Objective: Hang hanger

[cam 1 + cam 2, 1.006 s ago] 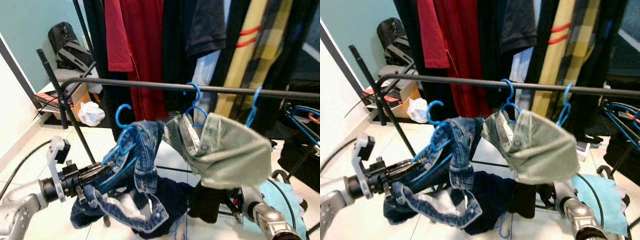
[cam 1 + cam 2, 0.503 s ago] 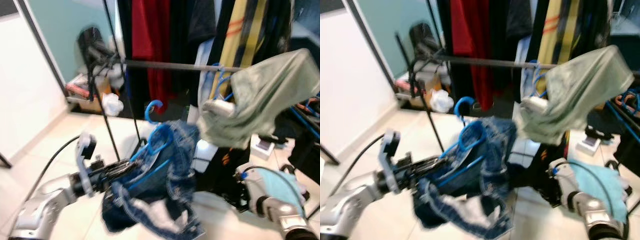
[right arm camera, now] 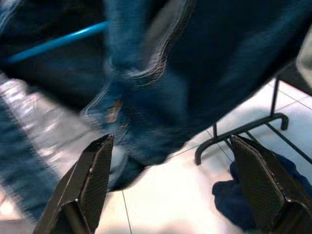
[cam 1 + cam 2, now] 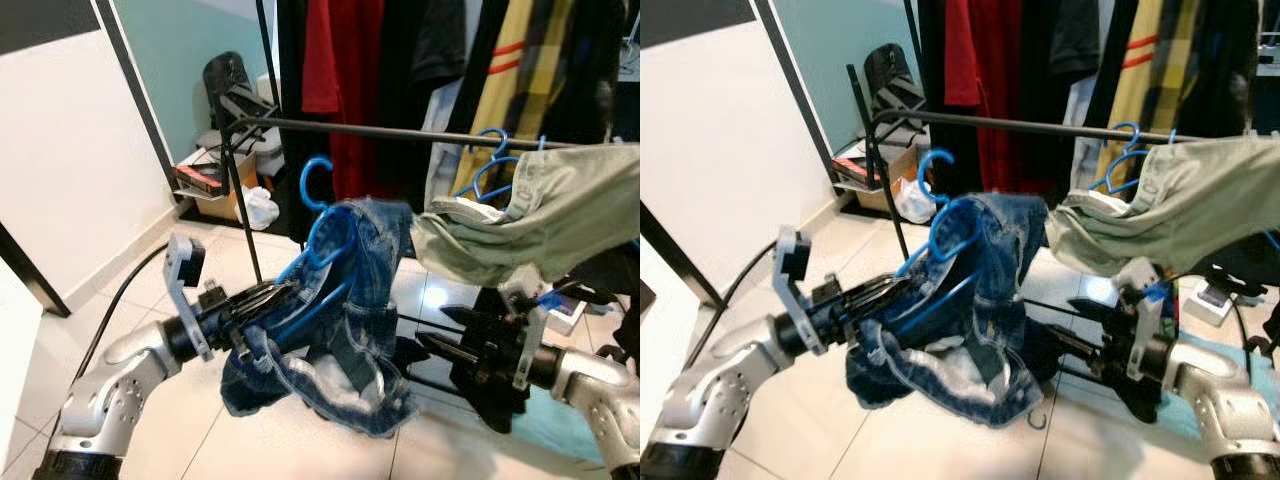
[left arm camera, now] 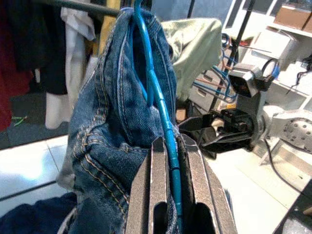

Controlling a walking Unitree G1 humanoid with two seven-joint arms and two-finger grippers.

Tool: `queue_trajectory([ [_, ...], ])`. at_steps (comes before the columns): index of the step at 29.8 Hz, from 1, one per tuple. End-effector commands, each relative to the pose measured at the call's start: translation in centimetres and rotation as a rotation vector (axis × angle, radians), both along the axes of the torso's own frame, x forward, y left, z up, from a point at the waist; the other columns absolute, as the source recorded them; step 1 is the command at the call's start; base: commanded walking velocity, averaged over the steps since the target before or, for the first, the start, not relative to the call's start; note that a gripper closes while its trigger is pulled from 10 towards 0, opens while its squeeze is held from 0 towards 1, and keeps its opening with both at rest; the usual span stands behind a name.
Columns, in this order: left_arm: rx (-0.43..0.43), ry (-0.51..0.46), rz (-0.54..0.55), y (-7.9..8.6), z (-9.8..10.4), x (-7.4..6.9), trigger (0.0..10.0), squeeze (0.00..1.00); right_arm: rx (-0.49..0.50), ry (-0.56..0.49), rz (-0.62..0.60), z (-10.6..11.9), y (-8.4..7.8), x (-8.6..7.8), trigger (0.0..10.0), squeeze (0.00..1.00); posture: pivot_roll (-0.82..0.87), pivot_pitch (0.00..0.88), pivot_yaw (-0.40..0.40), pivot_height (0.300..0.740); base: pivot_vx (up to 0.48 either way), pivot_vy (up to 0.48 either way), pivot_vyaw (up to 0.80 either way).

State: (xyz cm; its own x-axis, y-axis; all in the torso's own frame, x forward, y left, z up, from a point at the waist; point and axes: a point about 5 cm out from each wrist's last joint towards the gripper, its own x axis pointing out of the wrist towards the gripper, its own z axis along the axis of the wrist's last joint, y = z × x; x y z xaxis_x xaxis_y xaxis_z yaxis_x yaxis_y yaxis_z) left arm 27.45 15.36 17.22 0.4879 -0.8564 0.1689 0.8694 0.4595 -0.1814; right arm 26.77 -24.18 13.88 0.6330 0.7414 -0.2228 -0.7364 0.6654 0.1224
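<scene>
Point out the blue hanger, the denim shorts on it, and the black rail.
blue hanger (image 4: 318,180), left eye view, on its hook.
denim shorts (image 4: 375,300), left eye view, on the draped leg.
black rail (image 4: 380,130), left eye view, on the horizontal bar.

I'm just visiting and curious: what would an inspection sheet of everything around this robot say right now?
Surface: pale tiled floor.
Job's things: blue hanger carrying denim jeans, hook below the black rail.
Clutter: green garment draped by the rail; dark cloth on floor.
Grippers: left gripper shut on the hanger; right gripper open, near the jeans.
Cables: black cable along the left arm.
Surroundings: hanging clothes, white wall, backpack.
</scene>
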Motion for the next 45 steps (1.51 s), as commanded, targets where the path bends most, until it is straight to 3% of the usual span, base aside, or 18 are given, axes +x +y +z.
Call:
queue_trajectory([
  [1,0.063,-0.048,-0.006,0.4,0.4,0.0,10.0,0.0,-0.022,0.043,0.016,-0.8,0.4,-0.3,10.0,0.0,-0.18,0.0,0.071,0.74,0.0,0.0,0.0],
  [2,0.098,-0.046,-0.005,0.5,0.2,-0.1,10.0,0.0,-0.035,0.054,0.017,-1.0,0.4,-0.5,10.0,0.0,-0.18,0.0,0.071,0.74,0.0,0.0,0.0],
  [5,0.366,-0.023,0.029,2.9,-1.9,-0.1,10.0,0.0,-0.092,0.098,0.008,-2.1,0.2,-0.6,10.0,0.0,-0.17,0.0,0.068,0.74,0.0,0.0,0.0],
  [7,0.366,-0.023,0.029,2.9,-1.9,-0.1,10.0,0.0,-0.092,0.098,0.008,-2.1,0.2,-0.6,10.0,0.0,-0.17,0.0,0.068,0.74,0.0,0.0,0.0],
  [9,0.437,-0.016,0.099,4.7,-2.0,0.2,10.0,0.0,-0.075,0.112,0.023,-1.4,0.6,-1.0,10.0,0.0,-0.17,0.0,0.067,0.74,0.0,0.0,0.0],
  [10,0.437,-0.016,0.099,4.7,-2.0,0.2,10.0,0.0,-0.075,0.112,0.023,-1.4,0.6,-1.0,10.0,0.0,-0.17,0.0,0.067,0.74,0.0,0.0,0.0],
  [13,0.48,-0.022,0.2,6.9,-1.5,0.7,10.0,0.0,-0.059,0.119,0.044,-0.7,1.0,-1.3,10.0,0.0,-0.17,0.0,0.063,0.74,0.0,0.0,0.0],
  [16,0.467,-0.031,0.253,7.9,-0.9,0.9,10.0,0.0,-0.053,0.117,0.061,-0.4,1.3,-1.4,10.0,0.0,-0.17,0.0,0.059,0.74,0.0,0.0,0.0],
  [19,0.348,-0.073,0.335,9.7,1.3,1.1,10.0,0.0,-0.04,0.087,0.079,0.1,2.2,-1.1,10.0,0.0,-0.17,0.0,0.056,0.74,0.0,0.0,0.0],
  [25,0.22,-0.09,0.317,10.4,2.2,0.5,10.0,0.0,-0.035,0.063,0.067,0.4,2.8,-0.4,10.0,0.0,-0.17,0.0,0.054,0.74,0.0,0.0,0.0],
  [31,0.164,-0.083,0.263,10.0,1.9,-0.2,10.0,0.0,-0.055,0.088,0.088,0.2,3.4,-0.7,10.0,0.0,-0.16,0.0,0.049,0.74,-0.195,0.172,0.0],
  [37,0.112,-0.063,0.212,8.0,1.1,-0.1,10.0,0.0,-0.101,0.134,0.127,-0.5,3.8,-1.3,10.0,0.0,-0.17,0.0,0.049,0.74,-0.183,0.245,0.0],
  [41,0.079,-0.07,0.163,6.5,1.1,0.0,10.0,0.0,-0.085,0.152,0.214,-0.2,5.0,-2.2,10.0,0.0,-0.17,0.0,0.049,0.74,0.0,0.0,0.0],
  [45,0.087,-0.065,0.181,6.6,1.0,0.1,10.0,0.0,-0.066,0.14,0.262,0.4,5.9,-2.5,10.0,0.0,-0.17,0.0,0.05,0.74,0.0,0.0,0.0],
])
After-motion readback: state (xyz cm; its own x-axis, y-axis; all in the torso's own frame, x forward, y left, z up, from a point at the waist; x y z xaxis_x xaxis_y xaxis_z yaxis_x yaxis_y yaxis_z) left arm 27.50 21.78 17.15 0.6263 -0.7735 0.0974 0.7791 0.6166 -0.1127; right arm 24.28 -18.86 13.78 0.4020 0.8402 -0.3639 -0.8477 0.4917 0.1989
